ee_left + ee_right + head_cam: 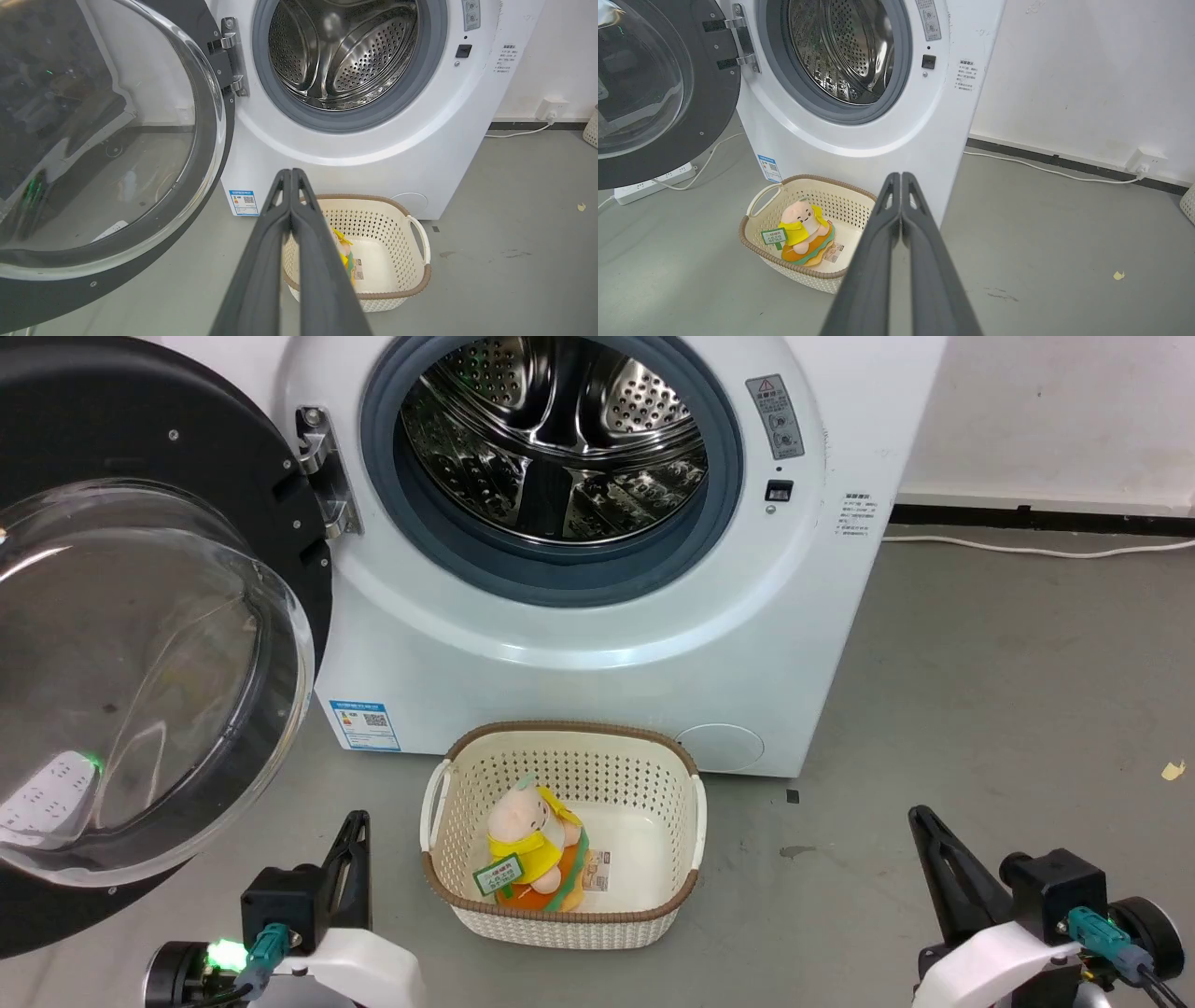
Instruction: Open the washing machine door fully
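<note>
The big round black-rimmed glass door hangs swung wide, left of the white front-loading washing machine. The left end effector and right end effector sit low, fingers pressed together, likely finished.

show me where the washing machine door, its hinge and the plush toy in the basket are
washing machine door (149, 663), head view, on the clear glass bowl.
door hinge (329, 485), head view, on its metal plate.
plush toy (796, 232), right wrist view, on its yellow jacket.
</note>
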Robot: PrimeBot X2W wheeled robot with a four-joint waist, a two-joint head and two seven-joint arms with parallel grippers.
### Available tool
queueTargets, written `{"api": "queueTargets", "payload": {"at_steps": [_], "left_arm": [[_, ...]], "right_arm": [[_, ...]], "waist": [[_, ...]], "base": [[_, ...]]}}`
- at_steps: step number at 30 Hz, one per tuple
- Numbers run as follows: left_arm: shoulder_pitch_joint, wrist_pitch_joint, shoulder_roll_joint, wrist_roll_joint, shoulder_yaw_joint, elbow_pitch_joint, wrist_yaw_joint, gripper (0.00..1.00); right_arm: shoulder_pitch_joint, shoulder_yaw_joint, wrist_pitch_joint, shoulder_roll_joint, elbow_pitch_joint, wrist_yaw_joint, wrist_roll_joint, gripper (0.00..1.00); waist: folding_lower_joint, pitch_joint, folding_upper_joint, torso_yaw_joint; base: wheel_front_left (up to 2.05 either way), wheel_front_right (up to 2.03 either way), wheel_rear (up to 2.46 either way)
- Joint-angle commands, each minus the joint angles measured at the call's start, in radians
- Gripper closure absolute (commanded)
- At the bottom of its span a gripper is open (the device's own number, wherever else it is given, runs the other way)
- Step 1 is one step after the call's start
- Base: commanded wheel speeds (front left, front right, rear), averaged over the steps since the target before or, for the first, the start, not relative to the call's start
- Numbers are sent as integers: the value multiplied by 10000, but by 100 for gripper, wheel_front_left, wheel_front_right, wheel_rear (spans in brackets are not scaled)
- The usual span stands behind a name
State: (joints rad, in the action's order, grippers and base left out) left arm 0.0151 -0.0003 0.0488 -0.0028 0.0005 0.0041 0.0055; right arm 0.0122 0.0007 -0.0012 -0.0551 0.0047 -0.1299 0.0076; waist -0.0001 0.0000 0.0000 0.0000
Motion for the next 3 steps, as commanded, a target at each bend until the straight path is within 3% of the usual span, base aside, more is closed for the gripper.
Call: {"api": "queueTargets", "payload": {"at_steps": [1,3], "left_arm": [[-151,3,14,28,-5,-41,-55,100],[-151,3,14,28,-5,-41,-55,100]], "right_arm": [[-122,-7,12,49,-47,-8,-76,100],[-122,-7,12,49,-47,-8,-76,100]], "waist": [[1,0,0,0],[1,0,0,0]], "base": [[0,0,0],[0,0,0]]}}
